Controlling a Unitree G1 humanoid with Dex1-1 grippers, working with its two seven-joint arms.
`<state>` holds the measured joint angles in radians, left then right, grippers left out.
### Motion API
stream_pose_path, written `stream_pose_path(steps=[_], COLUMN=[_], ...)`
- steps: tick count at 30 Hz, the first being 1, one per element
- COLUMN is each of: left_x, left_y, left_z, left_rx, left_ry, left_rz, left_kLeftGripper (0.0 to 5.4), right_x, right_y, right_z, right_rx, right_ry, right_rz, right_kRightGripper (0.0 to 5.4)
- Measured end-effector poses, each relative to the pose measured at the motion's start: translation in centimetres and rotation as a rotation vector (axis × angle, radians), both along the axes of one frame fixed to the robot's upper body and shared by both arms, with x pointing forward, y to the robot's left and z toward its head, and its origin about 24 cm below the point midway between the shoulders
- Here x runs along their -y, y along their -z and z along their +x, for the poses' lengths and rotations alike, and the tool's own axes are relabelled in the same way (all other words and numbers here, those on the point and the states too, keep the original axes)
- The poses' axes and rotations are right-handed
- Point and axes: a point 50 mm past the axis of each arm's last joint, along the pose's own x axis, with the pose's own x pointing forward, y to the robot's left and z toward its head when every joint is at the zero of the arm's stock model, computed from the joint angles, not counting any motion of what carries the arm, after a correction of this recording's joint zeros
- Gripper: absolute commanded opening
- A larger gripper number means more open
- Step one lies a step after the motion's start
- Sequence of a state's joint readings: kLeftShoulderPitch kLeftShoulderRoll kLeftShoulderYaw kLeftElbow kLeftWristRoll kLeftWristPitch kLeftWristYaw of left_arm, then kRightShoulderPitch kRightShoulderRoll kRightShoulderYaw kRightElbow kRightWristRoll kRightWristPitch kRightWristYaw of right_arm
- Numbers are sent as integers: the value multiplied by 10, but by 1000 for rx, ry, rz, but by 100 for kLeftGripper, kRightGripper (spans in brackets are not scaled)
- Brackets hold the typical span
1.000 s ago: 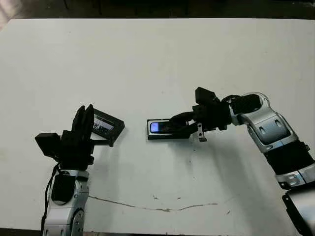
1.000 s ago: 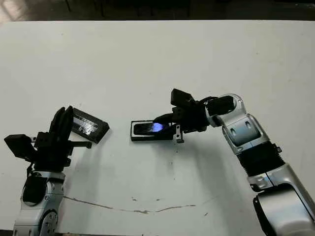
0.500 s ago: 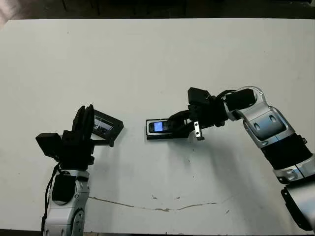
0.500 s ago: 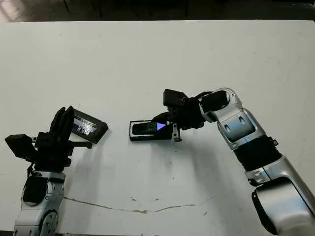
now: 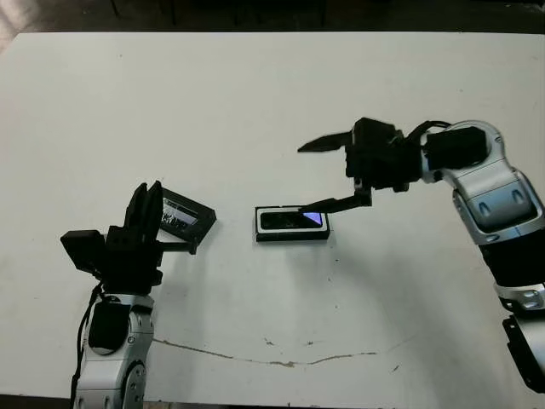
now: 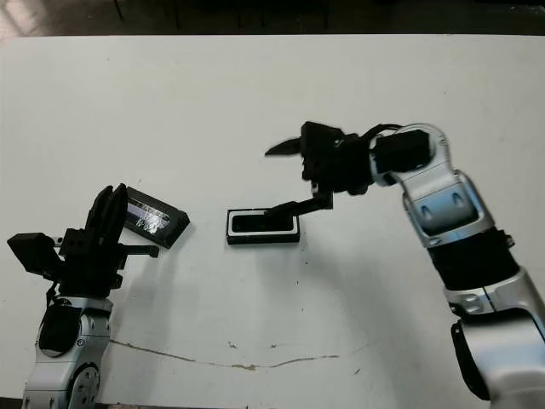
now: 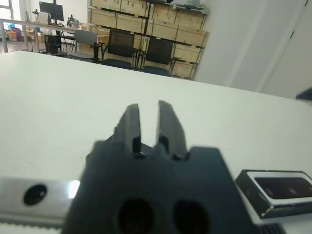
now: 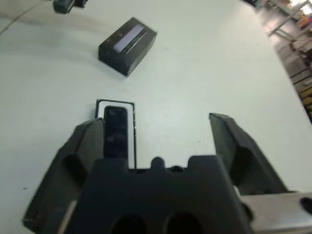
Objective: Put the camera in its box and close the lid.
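The box (image 5: pixel 290 234), a shallow black-rimmed tray, lies mid-table with the camera (image 5: pixel 294 220) flat inside it, a blue-violet patch showing at its right end. My right gripper (image 5: pixel 300 179) hangs open just above and right of the box, one fingertip over the camera's right end, holding nothing. The right wrist view shows the camera (image 8: pixel 115 127) in the box between and beyond its spread fingers. The lid (image 5: pixel 187 217), black with a glossy window, rests left of the box. My left gripper (image 5: pixel 145 210) stands beside the lid's left end, fingers together with nothing between them.
A thin brown crack line (image 5: pixel 272 360) runs across the table near its front edge. The table's far edge (image 5: pixel 272 32) is at the back. The left wrist view shows chairs (image 7: pixel 119 46) and shelves beyond the table.
My right gripper has let go of the camera, opened wide and lifted back to the right. The camera now lies in the box. The left arm and lid have not moved.
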<state>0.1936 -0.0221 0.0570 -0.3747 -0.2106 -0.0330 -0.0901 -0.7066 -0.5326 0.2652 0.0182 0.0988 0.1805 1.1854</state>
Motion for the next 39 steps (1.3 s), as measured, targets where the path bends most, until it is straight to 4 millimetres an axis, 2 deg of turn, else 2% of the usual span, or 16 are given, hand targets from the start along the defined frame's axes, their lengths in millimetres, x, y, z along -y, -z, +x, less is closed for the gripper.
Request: stream_pose_path(steps=[3, 6, 9, 12, 14, 19, 24, 27, 32, 36, 39], left_x=[-1, -1, -5, -17, -28, -51, -51, -43, -38, -42, -44], left_y=[0, 0, -5, -15, -25, -73, -135, -158, -158, -150, -148], left_z=[0, -1, -1, -2, 1, 12, 35, 44, 57, 71, 80], left_rx=[0, 1, 14, 44, 60, 49, 5, -33, -175, -286, -306], left_ry=[-1, -4, -10, -11, 4, 149, 409, 495, 539, 561, 564], left_rz=[1, 5, 25, 96, 177, 486, 835, 1013, 1221, 1348, 1439], left_kLeftGripper=[0, 0, 0, 0, 0, 0, 0, 0, 0, 0, 0], right_x=[8, 21, 30, 37, 41, 48, 45, 44, 45, 47, 48], right_y=[-4, -11, -6, 8, 18, 35, 40, 41, 42, 42, 42], right_z=[0, -2, -9, -17, -22, -30, -30, -30, -31, -31, -30], right_rx=[17, -5, 11, 47, 38, -18, -38, -53, -85, -83, -81], right_ry=[32, 152, 324, 495, 537, 552, 540, 528, 540, 543, 549], right_rz=[70, 247, 440, 530, 535, 497, 481, 483, 477, 476, 478], right_kRightGripper=[534, 538, 516, 455, 409, 293, 182, 117, 2, 1, 1])
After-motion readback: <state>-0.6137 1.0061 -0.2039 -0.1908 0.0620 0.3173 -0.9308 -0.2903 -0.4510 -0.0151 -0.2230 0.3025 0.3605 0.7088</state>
